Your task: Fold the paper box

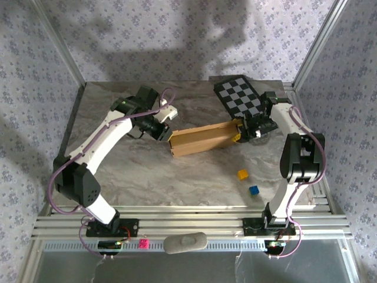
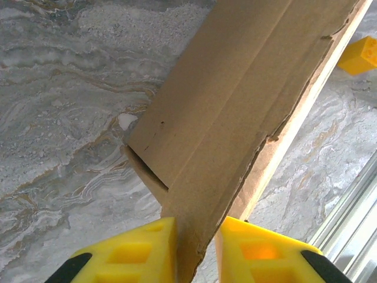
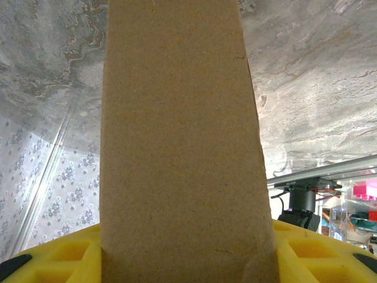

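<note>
The paper box (image 1: 203,138) is held up above mid-table (image 1: 147,171), running from 9 to 3 o'clock. The right pincer (image 3: 188,247) clamps its 3 o'clock end, probably to anchor it. The left pincer (image 2: 195,236) narrowly straddles the 9 o'clock flap, and I cannot tell whether it grips.

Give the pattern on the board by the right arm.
Black-and-white checkered board, clearest in the top external view.

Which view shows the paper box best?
Top external: the whole box, with the left gripper and right gripper at its ends. Left wrist gives a creased, torn-edged end between its fingers; right wrist, one plain panel up close.
</note>
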Available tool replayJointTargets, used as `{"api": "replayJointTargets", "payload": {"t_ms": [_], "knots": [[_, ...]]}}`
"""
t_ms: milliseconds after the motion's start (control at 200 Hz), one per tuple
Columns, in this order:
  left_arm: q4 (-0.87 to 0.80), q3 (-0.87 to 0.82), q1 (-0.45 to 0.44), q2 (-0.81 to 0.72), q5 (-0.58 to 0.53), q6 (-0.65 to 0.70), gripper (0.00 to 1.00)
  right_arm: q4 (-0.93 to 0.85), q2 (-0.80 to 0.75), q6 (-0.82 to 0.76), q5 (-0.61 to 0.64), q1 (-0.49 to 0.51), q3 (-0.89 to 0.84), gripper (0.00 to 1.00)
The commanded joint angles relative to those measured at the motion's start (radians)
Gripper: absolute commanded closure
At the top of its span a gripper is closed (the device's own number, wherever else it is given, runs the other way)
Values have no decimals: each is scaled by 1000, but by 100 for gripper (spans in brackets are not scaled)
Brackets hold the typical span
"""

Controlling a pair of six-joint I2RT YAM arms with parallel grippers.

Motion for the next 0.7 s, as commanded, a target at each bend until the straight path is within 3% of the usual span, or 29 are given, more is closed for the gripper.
{"api": "replayJointTargets", "payload": {"t_ms": [0,170,555,695], "knots": [[-17,1,2,-17,37,-42,77,-4,19,20,8,6,21,57],[-32,17,3,-7,32,-36,83,-4,20,19,8,6,23,57],[-73,-2,2,-22,-23,-2,78,-4,23,22,9,8,24,57],[-75,3,2,-18,-19,-2,85,-3,26,23,9,10,32,57]]}}
